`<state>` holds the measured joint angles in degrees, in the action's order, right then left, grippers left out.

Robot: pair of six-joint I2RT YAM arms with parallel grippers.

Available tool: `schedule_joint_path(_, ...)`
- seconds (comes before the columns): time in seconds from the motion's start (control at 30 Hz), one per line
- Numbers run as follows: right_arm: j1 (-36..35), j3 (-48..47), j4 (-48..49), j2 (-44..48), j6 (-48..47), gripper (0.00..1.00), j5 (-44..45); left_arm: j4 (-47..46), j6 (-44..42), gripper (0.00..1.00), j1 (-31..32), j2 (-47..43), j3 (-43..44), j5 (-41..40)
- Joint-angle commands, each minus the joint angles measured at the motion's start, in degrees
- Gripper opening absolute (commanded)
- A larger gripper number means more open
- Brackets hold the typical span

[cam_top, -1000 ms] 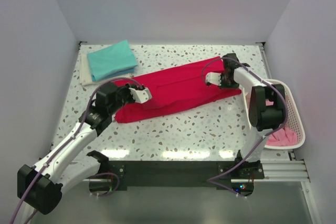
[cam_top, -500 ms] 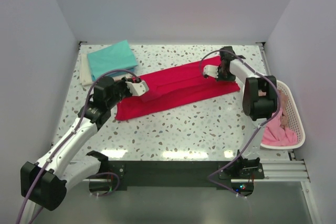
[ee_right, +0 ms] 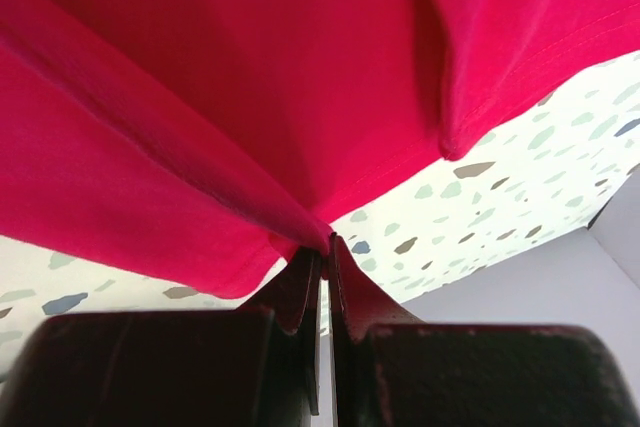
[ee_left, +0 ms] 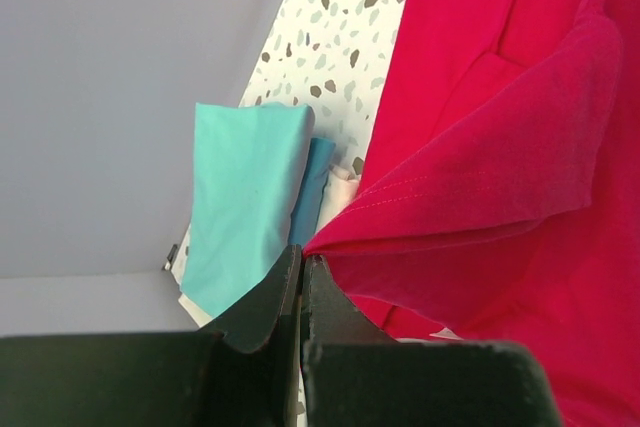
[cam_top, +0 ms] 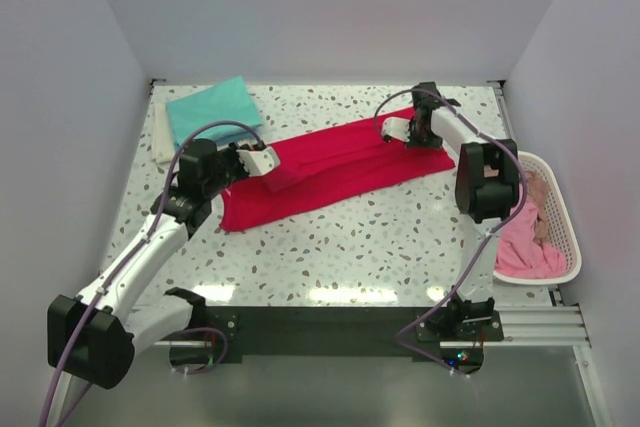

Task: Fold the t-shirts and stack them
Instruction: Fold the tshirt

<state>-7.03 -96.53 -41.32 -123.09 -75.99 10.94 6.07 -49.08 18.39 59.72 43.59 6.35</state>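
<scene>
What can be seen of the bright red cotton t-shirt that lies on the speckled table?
The bright red cotton t-shirt lies on the white speckled table as a long band, slanting from near left to far right. The cloth looks soft and matte, with stitched hems and lengthwise creases. Near its left end the left gripper is shut on an edge, lifting a flap that folds over. Near its right end the right gripper is shut on another edge, with folds running to the pinch.

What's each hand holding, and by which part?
Both hold the red t-shirt. The left hand pinches a stitched hem at the shirt's left end; the right hand pinches a gathered fold at its right end.
</scene>
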Motion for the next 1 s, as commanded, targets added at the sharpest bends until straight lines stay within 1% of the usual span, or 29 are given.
schedule_joint_path(0.0, -0.4, -3.6, -0.9, -0.6, 1.2, 0.0, 1.0, -2.5, -1.2, 0.0, -1.0, 1.3, 2.7, 1.0)
schedule_joint_path(0.17, -0.5, -4.3, 0.5, -1.5, 2.2, 0.06, 1.5, -3.2, -2.0, 0.0, -1.9, 4.9, 4.3, 0.8)
schedule_joint_path(0.3, -0.7, -4.9, 3.9, -2.2, 6.0, 0.13, 2.5, -3.8, -1.9, 0.0, -2.6, 8.3, 5.6, 0.4)
schedule_joint_path(0.33, -0.7, -4.7, 7.5, -2.2, 7.2, 0.17, 3.0, -4.0, -1.9, 0.0, -2.7, 9.4, 5.9, 0.3)
schedule_joint_path(0.37, -0.7, -4.2, 10.2, -2.0, 8.6, 0.26, 4.5, -4.2, -1.8, 0.0, -2.7, 10.1, 6.1, 0.3)
schedule_joint_path(0.4, -0.8, -3.5, 15.0, -1.9, 11.4, 0.35, 5.5, -4.4, -1.6, 0.0, -2.7, 11.1, 6.3, 0.3)
schedule_joint_path(0.43, -0.7, -3.0, 18.1, -1.7, 12.8, 0.43, 6.8, -4.6, -1.5, 0.0, -2.8, 11.6, 6.4, 0.3)
schedule_joint_path(0.47, -0.8, -1.9, 20.9, -1.3, 14.2, 0.48, 9.7, -4.9, -1.4, 0.0, -2.9, 12.1, 6.6, 0.3)
schedule_joint_path(0.53, -0.7, -1.6, 25.0, -1.0, 16.7, 0.54, 11.4, -5.3, -1.1, 0.0, -3.0, 13.1, 7.0, 0.1)
schedule_joint_path(0.57, -0.6, -1.7, 25.4, -0.8, 17.2, 0.56, 11.9, -5.3, -0.8, 0.0, -3.1, 13.4, 7.1, 0.1)
schedule_joint_path(0.67, -0.5, -1.9, 25.0, 0.0, 18.9, 0.56, 11.8, -5.3, -0.5, 0.0, -3.2, 14.5, 7.6, -0.2)
schedule_joint_path(0.8, -0.6, -1.6, 20.6, 2.5, 23.1, 0.55, 7.9, -5.3, -0.2, 0.0, -3.4, 16.0, 8.4, -0.7)
schedule_joint_path(0.83, -0.5, -1.3, 18.8, 3.9, 23.9, 0.55, 5.6, -5.3, -0.2, 0.0, -3.5, 16.5, 8.6, -0.9)
schedule_joint_path(0.97, -0.5, 2.2, 16.3, 7.9, 27.6, 0.54, 0.8, -5.3, -0.1, 0.0, -3.6, 18.4, 9.1, -1.3)
